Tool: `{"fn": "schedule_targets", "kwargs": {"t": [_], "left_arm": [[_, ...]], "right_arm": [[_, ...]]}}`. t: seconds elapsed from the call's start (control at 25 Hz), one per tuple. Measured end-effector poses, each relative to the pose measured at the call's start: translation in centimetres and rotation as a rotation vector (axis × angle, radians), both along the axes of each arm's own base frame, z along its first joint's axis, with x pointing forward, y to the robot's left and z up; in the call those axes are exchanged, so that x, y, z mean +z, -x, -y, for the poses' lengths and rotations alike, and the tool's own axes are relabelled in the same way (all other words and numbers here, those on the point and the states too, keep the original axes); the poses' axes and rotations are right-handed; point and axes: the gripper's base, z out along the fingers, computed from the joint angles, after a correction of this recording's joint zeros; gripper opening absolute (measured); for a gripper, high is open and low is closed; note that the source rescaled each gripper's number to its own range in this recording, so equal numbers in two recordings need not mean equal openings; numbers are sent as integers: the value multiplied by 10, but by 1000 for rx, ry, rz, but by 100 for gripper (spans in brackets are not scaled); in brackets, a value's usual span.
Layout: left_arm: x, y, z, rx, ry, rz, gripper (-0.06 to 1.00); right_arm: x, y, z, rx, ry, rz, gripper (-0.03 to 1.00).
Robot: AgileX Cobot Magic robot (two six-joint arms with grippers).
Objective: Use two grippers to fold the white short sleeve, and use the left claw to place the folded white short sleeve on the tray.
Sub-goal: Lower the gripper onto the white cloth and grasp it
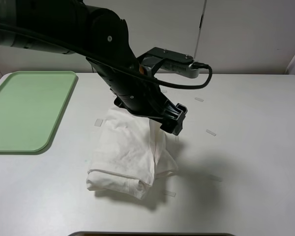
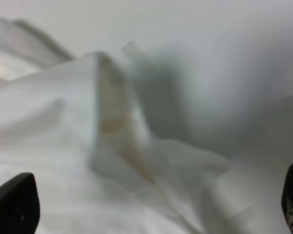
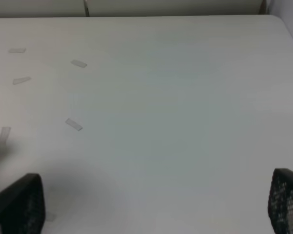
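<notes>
While the folded shirt (image 1: 128,155) lies bunched in the middle of the table (image 1: 250,147), its length running from the far side toward the camera, the left gripper (image 1: 173,119) hovers over its far right edge. Its jaws are spread wide and hold nothing. The tray (image 1: 24,108) sits well apart, to the left. The right gripper (image 3: 151,204), also wide open and empty, faces bare table, so the left arm is nearer.

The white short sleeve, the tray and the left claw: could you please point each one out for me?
white short sleeve (image 1: 123,152): exterior high view, middle of the folded bundle.
tray (image 1: 27,110): exterior high view, bare green floor.
left claw (image 1: 173,119): exterior high view, between its fingertips.
</notes>
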Motion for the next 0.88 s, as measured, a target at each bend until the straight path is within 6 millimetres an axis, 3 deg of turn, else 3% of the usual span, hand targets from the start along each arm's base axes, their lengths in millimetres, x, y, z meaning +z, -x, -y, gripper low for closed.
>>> {"fn": "schedule_targets", "kwargs": {"t": [0.24,0.4,0.6,0.88], "left_arm": [[-14,-19,-7,5,-5,36,100],[-58,-34,5,16,7,62,100],[-86,-35,9,22,-14,35,100],[-92,-36,9,21,-17,34,100]], "right_arm": [[0,0,0,0,0,0,100],[0,0,0,0,0,0,100],[0,0,0,0,0,0,100],[0,0,0,0,0,0,100]]}}
